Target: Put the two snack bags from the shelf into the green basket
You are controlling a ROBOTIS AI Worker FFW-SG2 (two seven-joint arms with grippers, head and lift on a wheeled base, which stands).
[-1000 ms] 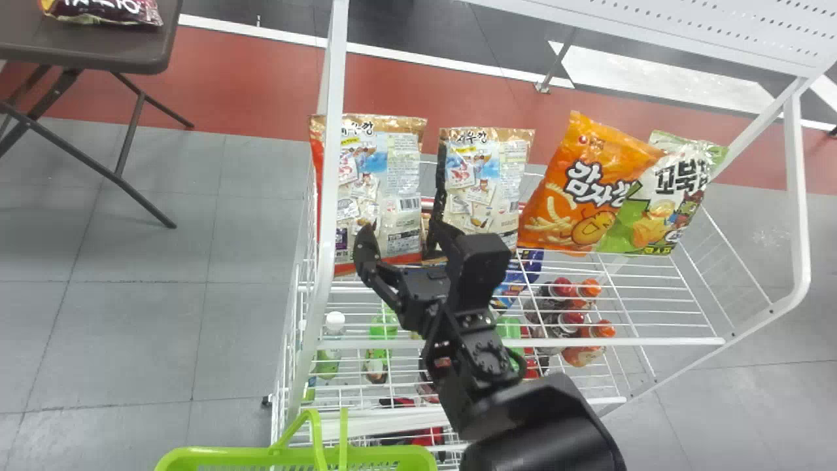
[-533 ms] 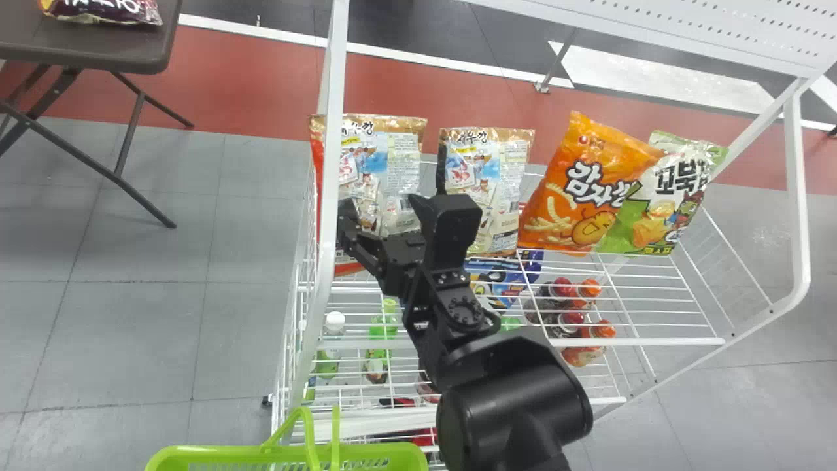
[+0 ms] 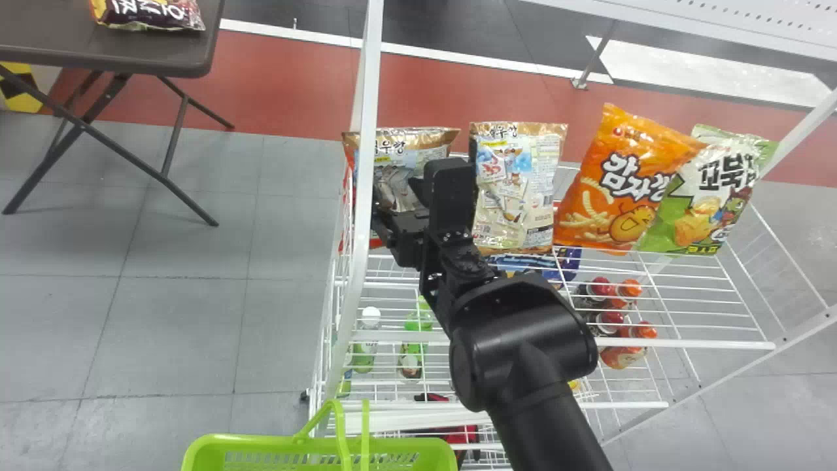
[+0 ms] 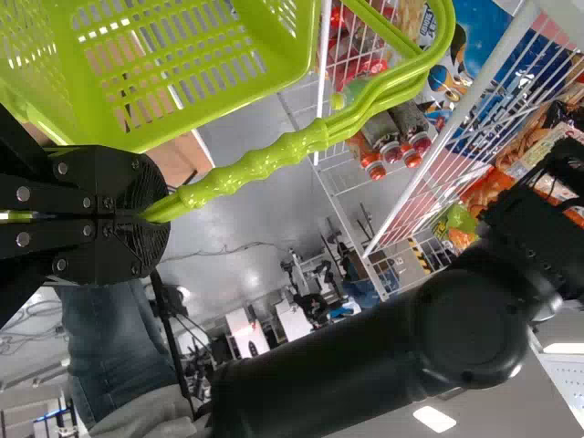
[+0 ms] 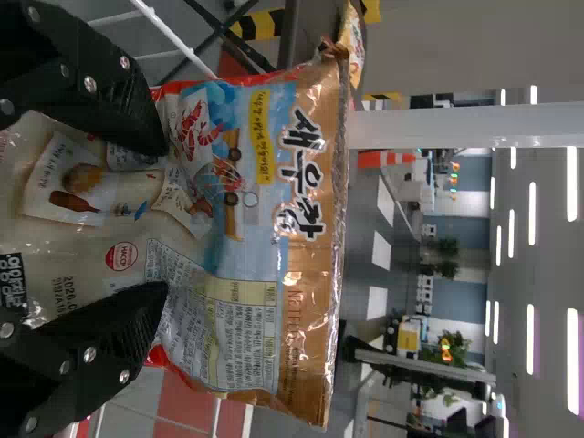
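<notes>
My right gripper (image 3: 397, 208) is at the leftmost brown-topped snack bag (image 3: 412, 140) on the upper shelf, whose top stands above it. In the right wrist view the parted fingers of this gripper (image 5: 162, 219) lie over the printed face of that bag (image 5: 246, 182), one towards each side edge. A second brown-topped bag (image 3: 516, 180) stands just right of the gripper. The green basket (image 3: 261, 445) is at the bottom edge of the head view. In the left wrist view my left gripper (image 4: 155, 216) is shut on the handle (image 4: 260, 169) of the basket (image 4: 173, 91).
An orange bag (image 3: 621, 183) and a green-white bag (image 3: 709, 196) stand farther right on the shelf. A white post (image 3: 366, 163) crosses before the leftmost bag. Bottles (image 3: 418, 340) stand on a lower shelf. A brown table (image 3: 131, 49) carries another bag at far left.
My right gripper has moved up to the leftmost bag, which now looks shortened and tilted. The head view has shifted, so shelf, table and basket appear farther right.
</notes>
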